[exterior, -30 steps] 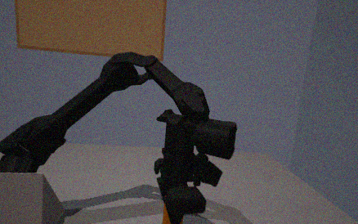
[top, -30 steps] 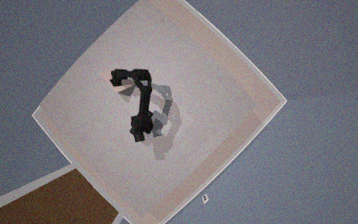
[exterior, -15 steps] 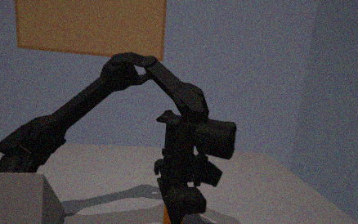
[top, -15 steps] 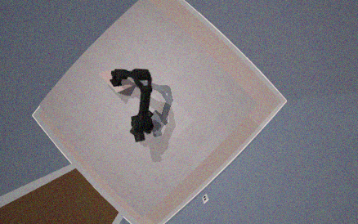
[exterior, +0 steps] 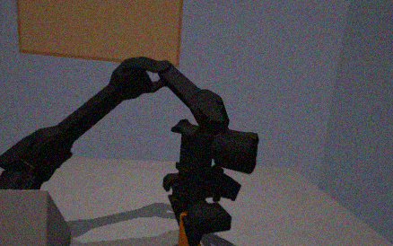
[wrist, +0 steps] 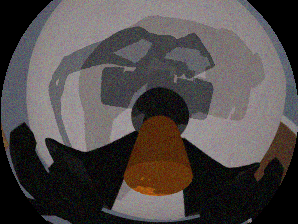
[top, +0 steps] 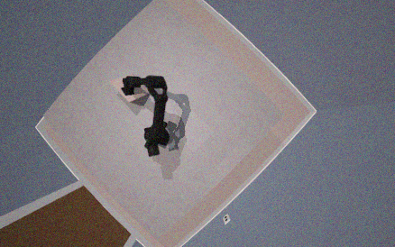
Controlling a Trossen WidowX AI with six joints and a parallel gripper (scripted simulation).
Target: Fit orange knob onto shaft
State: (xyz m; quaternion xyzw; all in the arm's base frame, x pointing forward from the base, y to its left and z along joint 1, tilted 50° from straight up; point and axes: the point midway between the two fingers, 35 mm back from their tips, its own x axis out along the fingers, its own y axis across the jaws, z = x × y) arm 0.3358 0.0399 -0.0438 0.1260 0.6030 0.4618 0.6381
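My gripper (wrist: 158,139) (exterior: 194,228) (top: 153,147) is shut on the orange knob (wrist: 157,152). It holds the knob upright, narrow end pointing down, over the middle of the table. In the exterior view only a sliver of the knob (exterior: 182,231) shows below the fingers at the bottom edge. In the wrist view the dark round pedestal (wrist: 160,103) lies right beyond the knob's lower end, so the knob stands over it. The silver shaft is hidden behind the knob. I cannot tell whether the knob touches the pedestal.
The table (top: 231,90) is a pale square with a raised rim. A grey box (exterior: 14,217) stands at the near left by the arm's base. An orange panel (exterior: 100,29) hangs on the back wall. A brown surface (top: 64,221) lies outside the table.
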